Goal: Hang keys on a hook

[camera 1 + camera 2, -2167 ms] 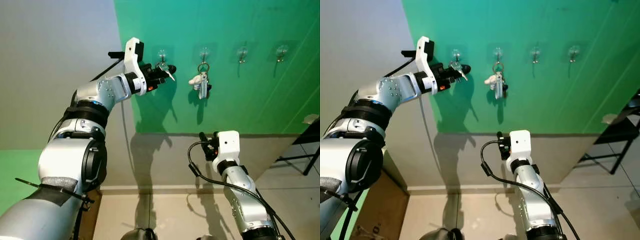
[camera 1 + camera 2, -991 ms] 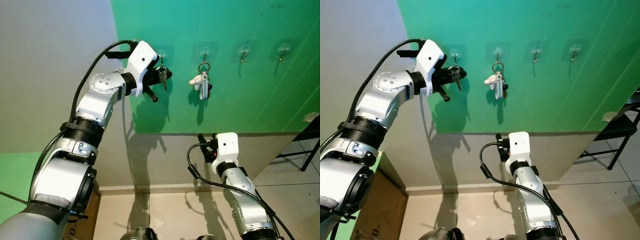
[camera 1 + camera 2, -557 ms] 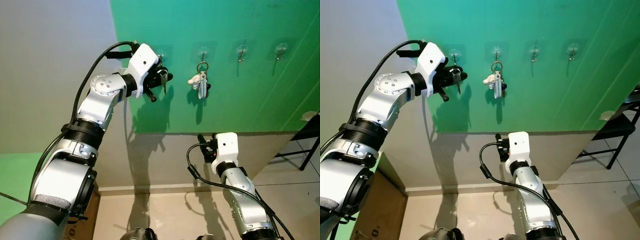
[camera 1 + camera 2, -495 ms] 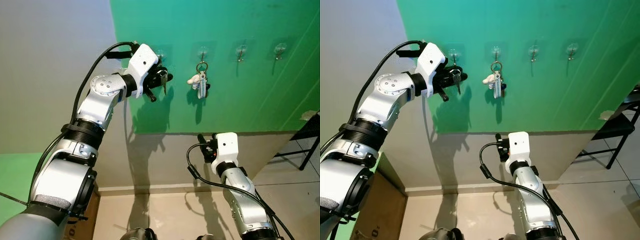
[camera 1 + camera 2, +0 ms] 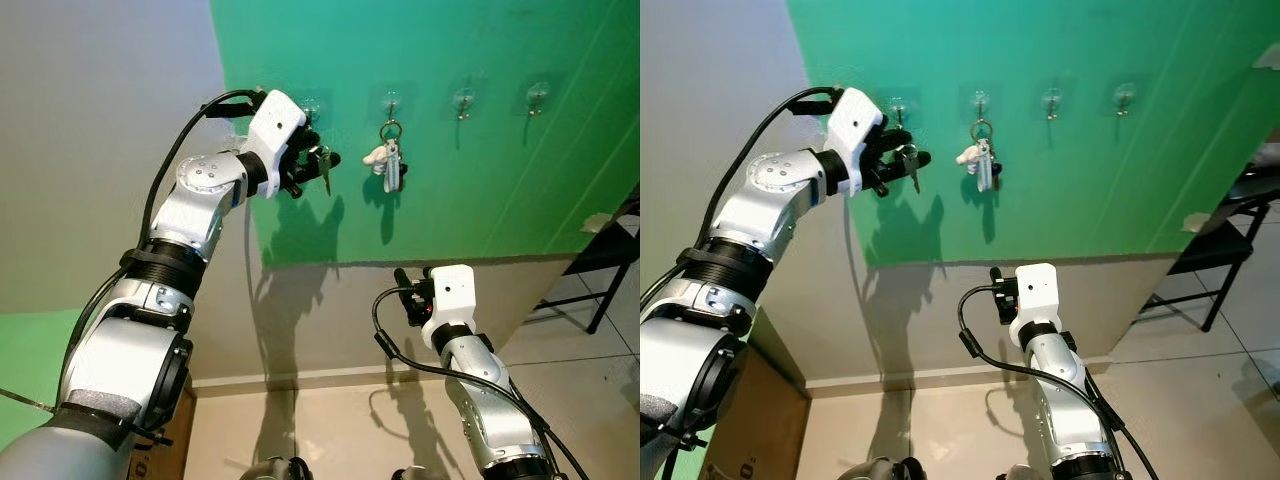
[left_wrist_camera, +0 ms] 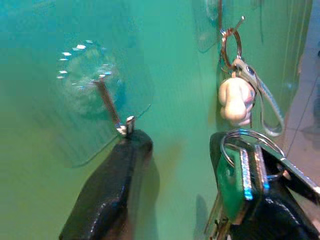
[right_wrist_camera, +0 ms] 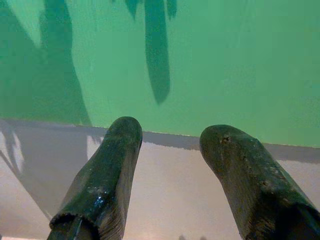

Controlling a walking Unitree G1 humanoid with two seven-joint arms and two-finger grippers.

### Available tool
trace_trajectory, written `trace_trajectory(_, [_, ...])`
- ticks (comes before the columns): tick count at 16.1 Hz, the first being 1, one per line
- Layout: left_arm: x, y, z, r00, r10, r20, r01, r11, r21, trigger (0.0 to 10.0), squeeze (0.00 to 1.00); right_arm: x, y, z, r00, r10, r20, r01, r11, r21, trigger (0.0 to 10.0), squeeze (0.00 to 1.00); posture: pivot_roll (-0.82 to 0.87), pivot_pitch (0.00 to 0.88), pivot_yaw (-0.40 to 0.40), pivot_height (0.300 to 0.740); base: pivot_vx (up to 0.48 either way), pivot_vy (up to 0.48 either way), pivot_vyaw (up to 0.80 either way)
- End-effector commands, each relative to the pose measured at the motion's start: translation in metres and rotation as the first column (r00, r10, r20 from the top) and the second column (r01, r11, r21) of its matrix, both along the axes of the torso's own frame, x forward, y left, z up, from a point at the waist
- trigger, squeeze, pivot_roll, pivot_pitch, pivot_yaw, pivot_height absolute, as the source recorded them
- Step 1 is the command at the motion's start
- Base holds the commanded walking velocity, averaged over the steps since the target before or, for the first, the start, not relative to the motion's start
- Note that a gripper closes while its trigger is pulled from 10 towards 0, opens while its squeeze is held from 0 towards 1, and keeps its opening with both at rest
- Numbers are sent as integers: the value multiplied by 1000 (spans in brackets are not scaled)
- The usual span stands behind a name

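Several clear suction hooks sit in a row on the green wall. My left gripper (image 5: pixel 318 170) is raised to the leftmost hook (image 5: pixel 310 104) and is open. A key ring with a green-headed key (image 6: pixel 241 176) hangs on one finger (image 6: pixel 260 210). The other finger (image 6: pixel 112 185) sits just under the hook's metal tip (image 6: pixel 125 126). The ring is beside the hook, not on it. A second bunch of keys with a white figure (image 5: pixel 388 164) hangs on the neighbouring hook. My right gripper (image 7: pixel 170 145) is held low before the wall, open, with nothing between its fingers.
Two bare hooks (image 5: pixel 462 100) (image 5: pixel 538 97) lie further right on the wall. A black chair (image 5: pixel 612 258) stands at the right edge on the tiled floor. A brown box (image 5: pixel 750 420) is at the lower left by the beige wall base.
Since the oldest frame the left wrist has rolled and its fingers have spread, leaving the keys dangling on one finger. Over the last second the camera shifted; the gripper stays at the first hook.
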State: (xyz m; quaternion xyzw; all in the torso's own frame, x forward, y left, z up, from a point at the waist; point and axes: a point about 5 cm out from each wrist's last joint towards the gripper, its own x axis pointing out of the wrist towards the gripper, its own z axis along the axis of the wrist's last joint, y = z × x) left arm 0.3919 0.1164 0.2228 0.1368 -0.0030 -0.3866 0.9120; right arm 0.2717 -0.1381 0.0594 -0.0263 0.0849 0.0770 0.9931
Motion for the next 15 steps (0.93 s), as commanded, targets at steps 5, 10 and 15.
trace_trajectory(5, [7, 9, 23, 998, 35, -47, -43, 982, -184, 10000, 0, 2, 2, 2, 1000, 16, 5, -16, 1000, -6, 10000, 0, -131, 0, 79, 740, 0, 0, 0])
trace_trajectory(10, [7, 10, 24, 996, 27, -83, -44, 979, -201, 10000, 0, 3, 2, 2, 1000, 23, 4, -23, 1000, -8, 10000, 0, -128, 0, 77, 740, 0, 0, 0])
trace_trajectory(15, [4, 7, 24, 994, -3, -112, -27, 963, -268, 10000, 0, 2, 4, 1, 1000, 24, 1, -24, 1000, -6, 10000, 0, -128, 0, 79, 740, 0, 0, 0])
